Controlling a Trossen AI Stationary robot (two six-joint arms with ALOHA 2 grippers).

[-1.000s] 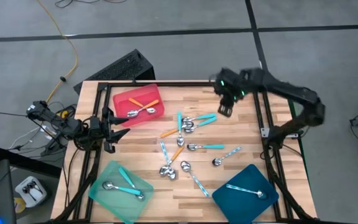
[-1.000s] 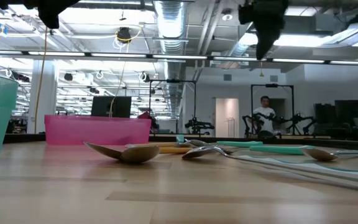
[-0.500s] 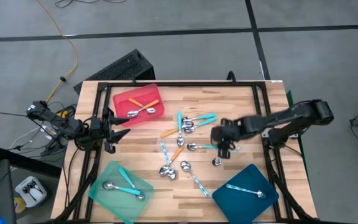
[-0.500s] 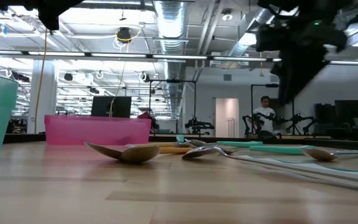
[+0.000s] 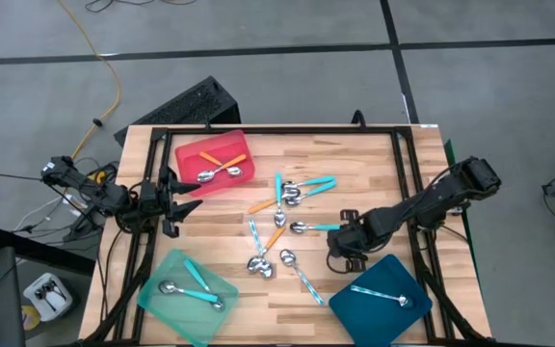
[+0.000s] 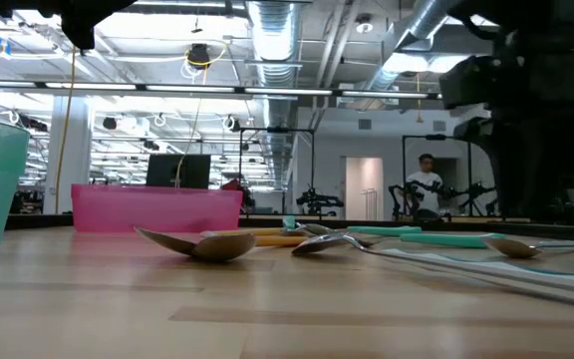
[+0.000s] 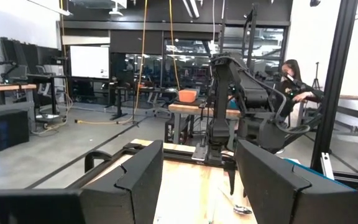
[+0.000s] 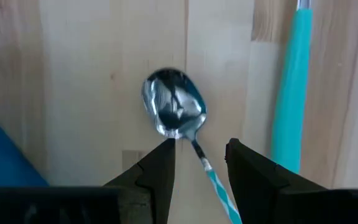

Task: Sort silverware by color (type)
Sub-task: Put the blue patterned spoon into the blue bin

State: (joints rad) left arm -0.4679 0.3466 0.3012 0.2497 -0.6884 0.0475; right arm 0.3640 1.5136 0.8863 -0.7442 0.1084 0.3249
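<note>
One spoon [image 8: 174,111] with a pale blue patterned handle matters for the coming move, and it lies directly beneath the right gripper [image 8: 199,163], on bare wood. Its shiny bowl is seen just ahead of the fingertips, while its thin handle runs back at a slant through the gap between the two fingers [image 8: 160,168]. The fingers are parted, one on each side of the handle's neck, and nothing is held yet. The handle's long axis is judged to cross the gap roughly lengthwise, so a closing would catch it near the bowl. A turquoise-handled spoon [image 8: 294,81] lies just beside, outside one finger. The blue tray [image 5: 393,299] is near the right gripper [image 5: 345,253]. The left gripper [image 5: 173,202] waits well apart, beside the red tray [image 5: 186,154], open and empty, so the right arm is much the nearer
</note>
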